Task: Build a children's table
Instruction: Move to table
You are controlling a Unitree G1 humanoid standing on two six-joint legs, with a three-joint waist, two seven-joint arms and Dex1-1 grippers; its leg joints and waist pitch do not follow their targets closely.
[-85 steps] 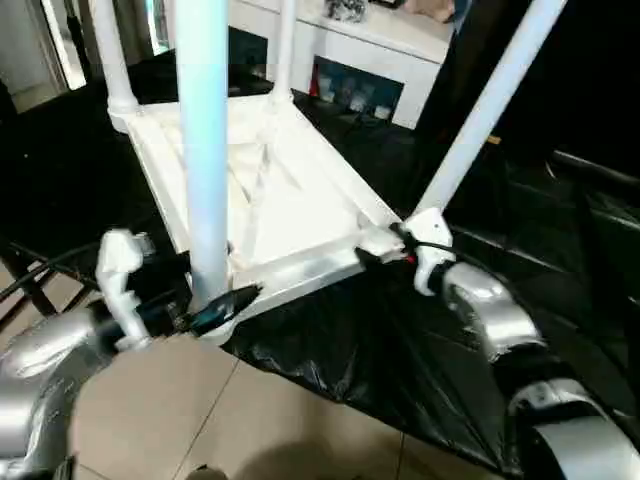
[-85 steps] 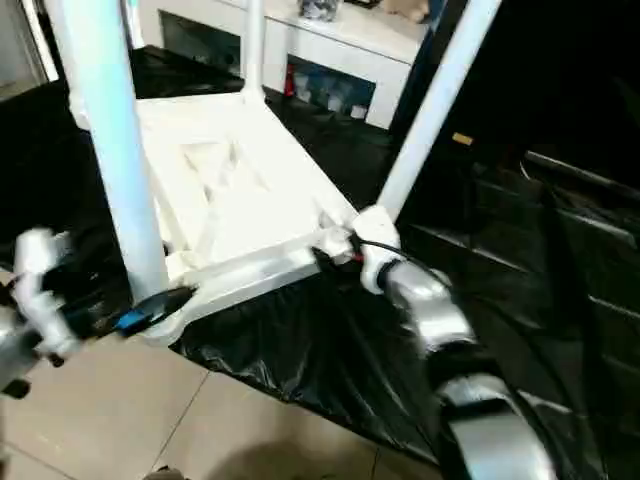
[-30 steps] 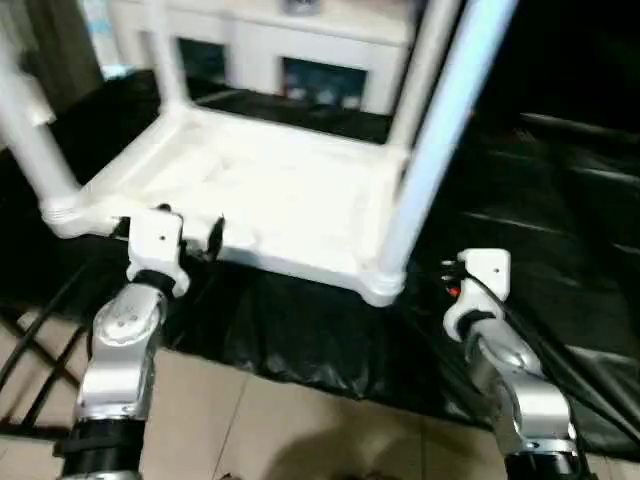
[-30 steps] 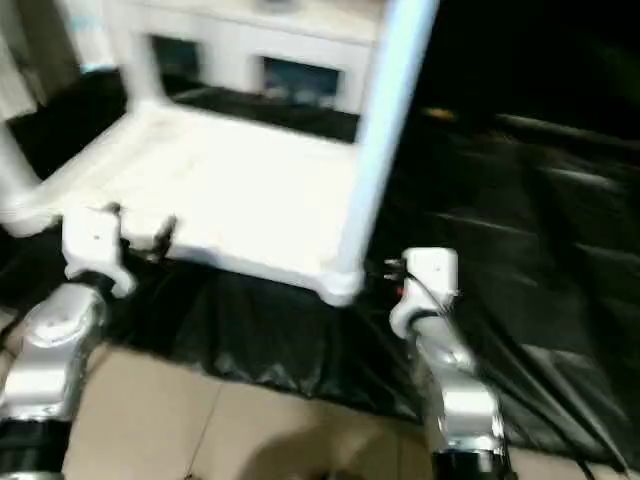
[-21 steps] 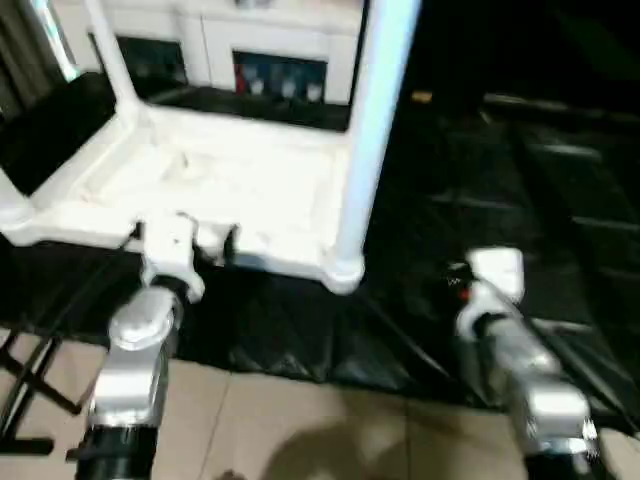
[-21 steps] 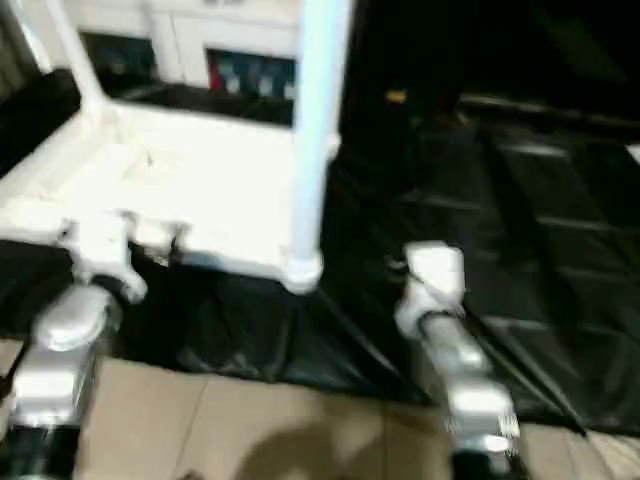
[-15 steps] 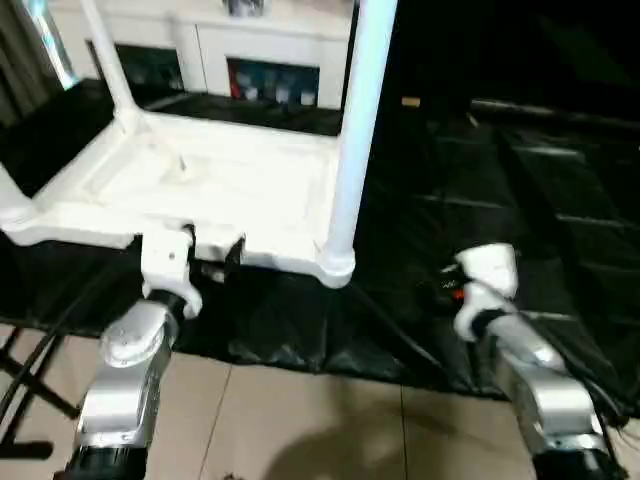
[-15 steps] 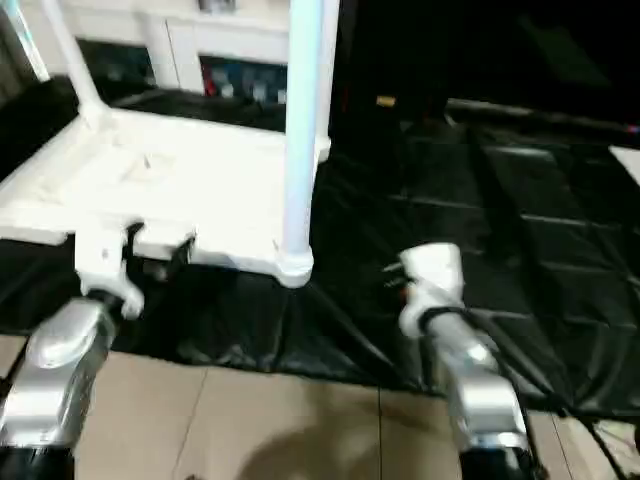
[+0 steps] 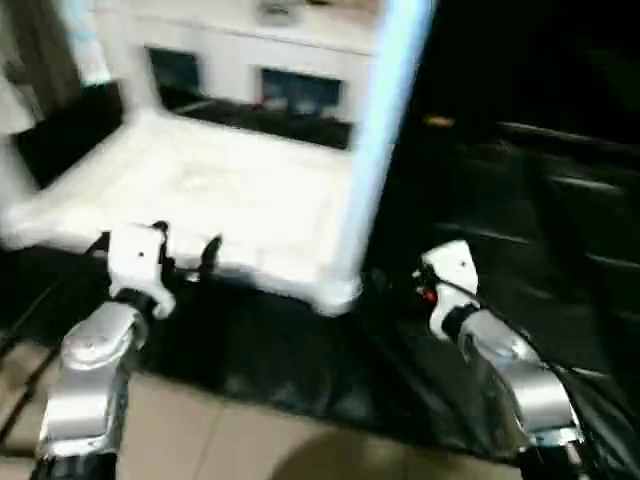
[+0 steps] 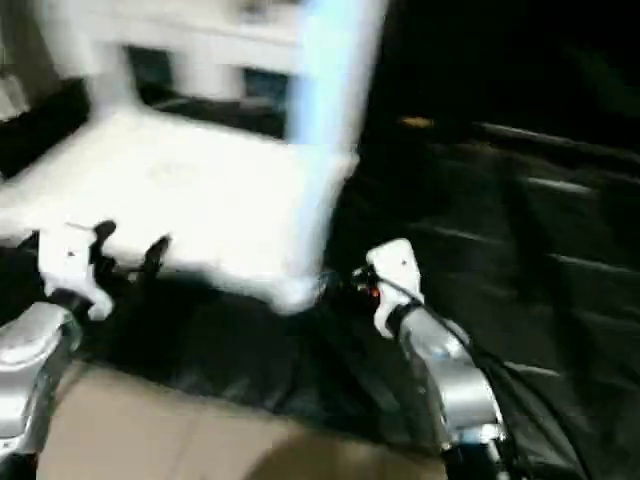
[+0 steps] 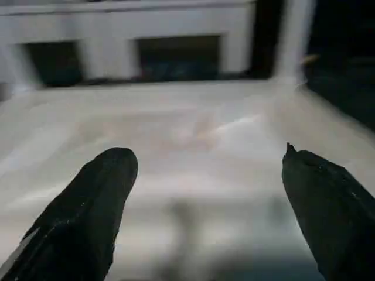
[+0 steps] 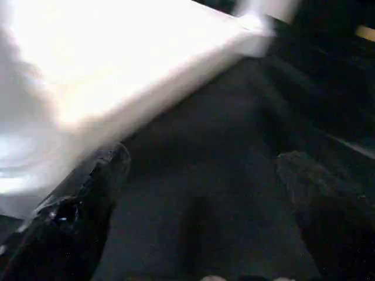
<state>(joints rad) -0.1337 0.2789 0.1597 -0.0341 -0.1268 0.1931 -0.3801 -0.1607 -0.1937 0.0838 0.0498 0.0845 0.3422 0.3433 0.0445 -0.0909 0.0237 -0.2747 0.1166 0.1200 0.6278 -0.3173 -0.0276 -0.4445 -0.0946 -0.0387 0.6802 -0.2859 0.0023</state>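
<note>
Between the left fingers: left gripper point(image 9: 185, 250) spread wide with nothing in it; the black fingers sit side by side close to the table's near rim in the left wrist view, not touching it as far as the blur allows.
Right gripper state: right gripper point(image 12: 202, 193) also splayed wide and empty, over the black sheet point(image 9: 470, 200), just right of the table's near right corner.
Table position: children's table point(image 9: 200, 185) lies upside down on the black sheet, underside up, straight ahead of the left gripper and just to the left of the right one.
Long axis: the top's near edge runs left to right across the robot's front; the near right leg point(image 9: 385, 130) stands up from its corner socket point(image 9: 335, 293), roughly vertical.
Nearer arm: the left, judged by its fingers close to the near rim; the right gripper is near the corner socket but apart from it.
Likely turning point: any grasp of the rim falls to the left gripper, which needs only a short reach forward.
Far side: a second leg point(image 9: 135, 70) rises at the far left; a white cabinet point(image 9: 260, 60) stands beyond.
Hard to make out: heavy motion blur smears the table's edges; the leg tops are cut off; whether every leg is seated cannot be told.
</note>
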